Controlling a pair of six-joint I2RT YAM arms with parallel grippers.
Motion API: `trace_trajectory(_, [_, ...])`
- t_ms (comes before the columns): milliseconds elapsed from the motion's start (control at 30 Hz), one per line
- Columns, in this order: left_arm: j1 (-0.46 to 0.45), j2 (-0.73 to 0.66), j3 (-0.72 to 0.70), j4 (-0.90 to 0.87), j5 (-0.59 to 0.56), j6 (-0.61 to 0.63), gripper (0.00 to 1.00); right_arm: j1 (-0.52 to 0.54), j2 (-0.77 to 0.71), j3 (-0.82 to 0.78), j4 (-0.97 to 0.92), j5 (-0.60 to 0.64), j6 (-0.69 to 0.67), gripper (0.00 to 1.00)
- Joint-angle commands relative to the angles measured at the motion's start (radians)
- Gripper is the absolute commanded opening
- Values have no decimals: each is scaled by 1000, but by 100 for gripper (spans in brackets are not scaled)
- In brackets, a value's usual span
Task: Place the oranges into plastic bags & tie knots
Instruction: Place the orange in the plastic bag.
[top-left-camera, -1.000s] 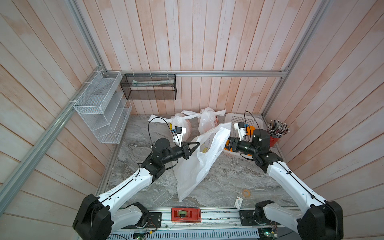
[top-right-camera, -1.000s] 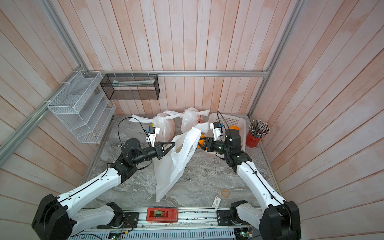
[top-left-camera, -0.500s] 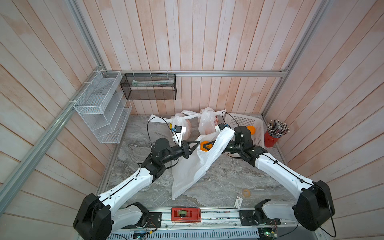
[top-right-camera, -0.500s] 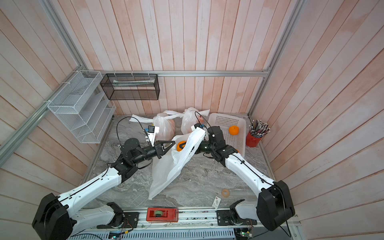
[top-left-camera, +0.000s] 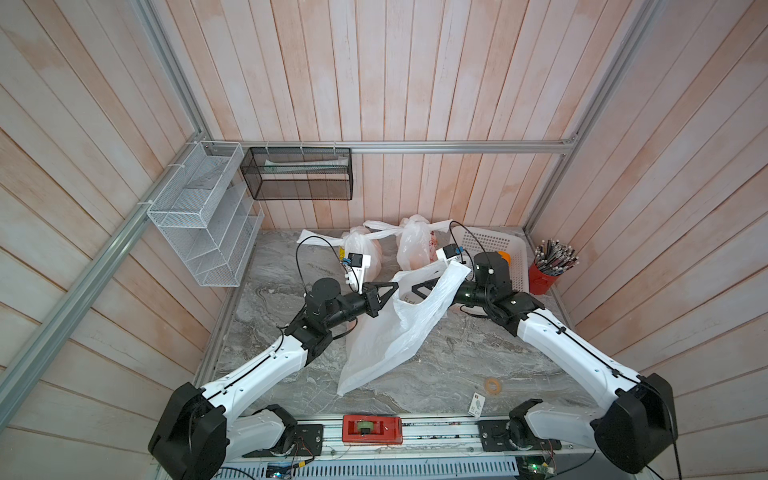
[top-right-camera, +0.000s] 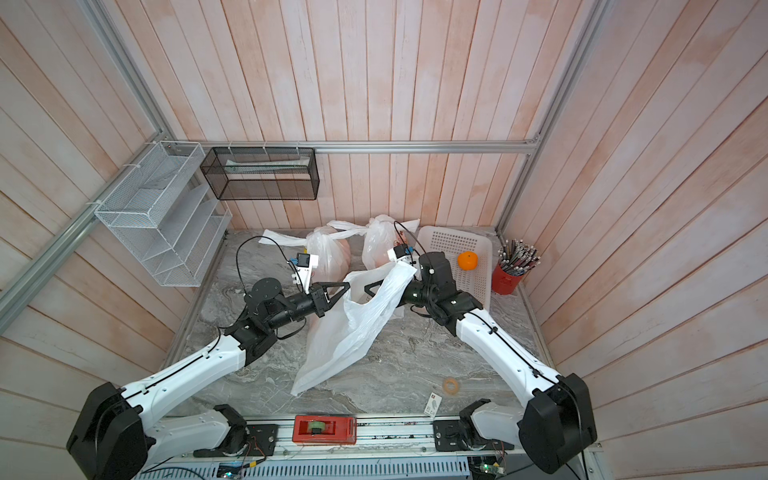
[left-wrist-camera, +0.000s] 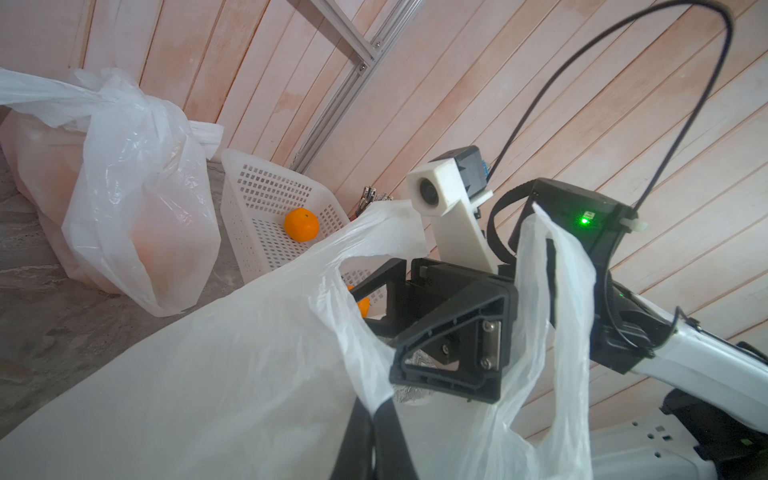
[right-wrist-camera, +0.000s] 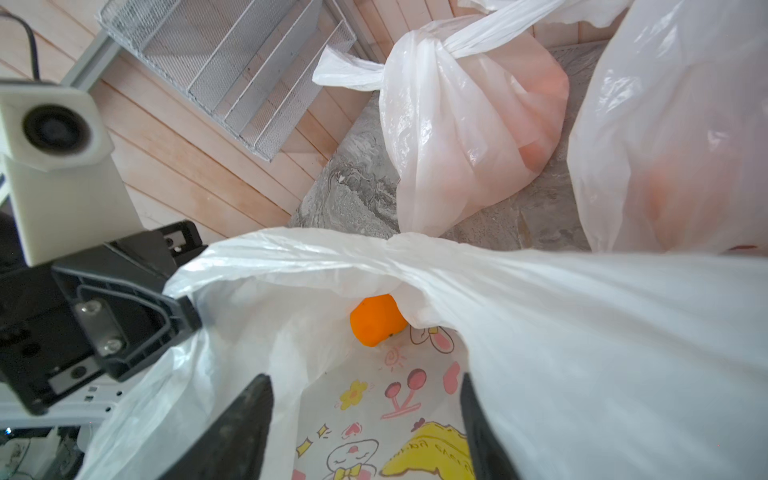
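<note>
A printed plastic bag (top-left-camera: 390, 332) hangs open over the marble table in both top views. My left gripper (left-wrist-camera: 376, 409) is shut on its near rim and holds it up (top-right-camera: 347, 286). My right gripper (right-wrist-camera: 363, 378) stands open inside the bag's mouth, with nothing between its fingers; a handle is draped over its wrist. One orange (right-wrist-camera: 376, 320) lies loose inside the bag. Another orange (top-right-camera: 467, 261) sits in the white perforated basket (top-right-camera: 449, 245). Two filled bags (top-left-camera: 361, 249) (top-left-camera: 413, 245) stand at the back, each closed with a knot (right-wrist-camera: 444, 52).
A red pencil cup (top-left-camera: 544, 278) stands right of the basket. On the left wall hangs a white wire shelf (top-left-camera: 199, 216), on the back wall a black mesh basket (top-left-camera: 297, 178). A tape roll (top-left-camera: 492, 384) and a card (top-left-camera: 477, 404) lie front right.
My right gripper carried an orange from the basket to the bag's mouth and let it go; the orange now lies in the bag. The left gripper kept its hold.
</note>
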Motion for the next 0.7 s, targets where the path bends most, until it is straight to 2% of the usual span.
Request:
trace_trajectory(0, [14, -5, -33, 47, -33, -22, 0, -9, -44, -27, -70, 49, -14, 62])
trace_trajectory(167, [42, -14, -71, 105, -18, -60, 0, -17, -85, -87, -110, 99, -14, 44])
trace_trajectory(267, [47, -14, -76, 110, -1, -57, 0, -34, -119, -103, -138, 166, -6, 42])
trace_trajectory(300, [47, -12, -75, 112, 7, -54, 0, -48, -131, -109, -137, 177, 6, 43])
trace_trajectory(467, [47, 1, -78, 129, 64, -38, 0, -99, -158, -119, -112, 148, 58, 60])
trace_trajectory(567, [48, -13, -99, 135, 27, -41, 0, -138, -177, -108, -152, 180, 56, 65])
trace_trajectory(667, [53, -31, -111, 140, 18, -36, 0, -222, -212, -122, -159, 154, 60, 70])
